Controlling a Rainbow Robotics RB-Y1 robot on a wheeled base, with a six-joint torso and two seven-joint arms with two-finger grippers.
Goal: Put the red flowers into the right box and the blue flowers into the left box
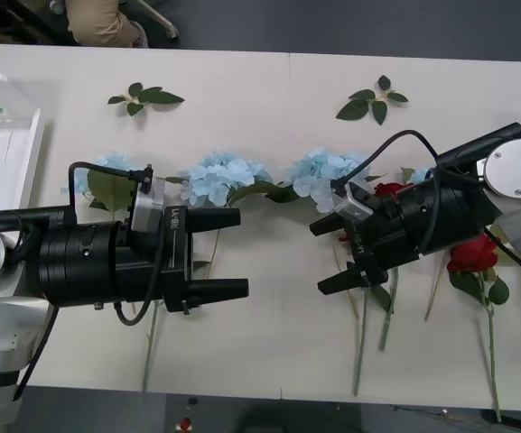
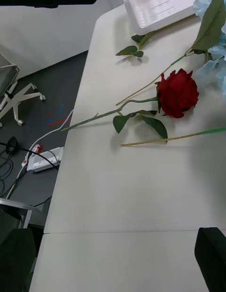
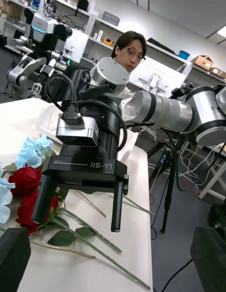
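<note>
1. The left gripper hangs over the tabletop with jaws wide, holding nothing, just near of the blue flowers
2. The right gripper hovers above the red flowers at right, jaws also wide and empty
3. The blue flowers lie in a row across the middle; red ones lie in front of them
4. The left box sits at the far left edge

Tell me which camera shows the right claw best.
The left wrist view: it faces the right claw head-on, both black fingers spread apart above the red roses. The front view shows this claw from above, open over rose stems. The right wrist view catches just its fingertips at the frame corners.
</note>
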